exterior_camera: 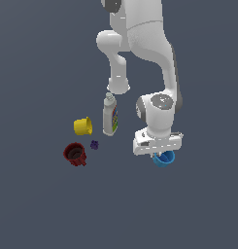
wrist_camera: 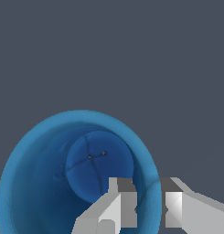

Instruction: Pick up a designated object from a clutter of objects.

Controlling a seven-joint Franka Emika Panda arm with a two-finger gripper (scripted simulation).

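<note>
The blue cup (exterior_camera: 164, 159) sits right under the hand, partly covered by it. In the wrist view I look down into the cup (wrist_camera: 49, 173), open end up. My gripper (wrist_camera: 151, 205) straddles its rim: one finger (wrist_camera: 120, 205) is inside the cup, the other (wrist_camera: 177, 208) outside, and the jaws are narrow around the wall. In the exterior view the gripper (exterior_camera: 159, 151) points down onto the cup. I cannot tell whether the cup rests on the floor. The yellow squat bottle is out of view.
To the exterior view's left of the hand lie a white labelled bottle (exterior_camera: 110, 115), a yellow cup (exterior_camera: 83, 126) on its side, a tiny purple piece (exterior_camera: 94, 144) and a dark red mug (exterior_camera: 75, 153). The arm's base (exterior_camera: 118, 85) stands behind the bottle.
</note>
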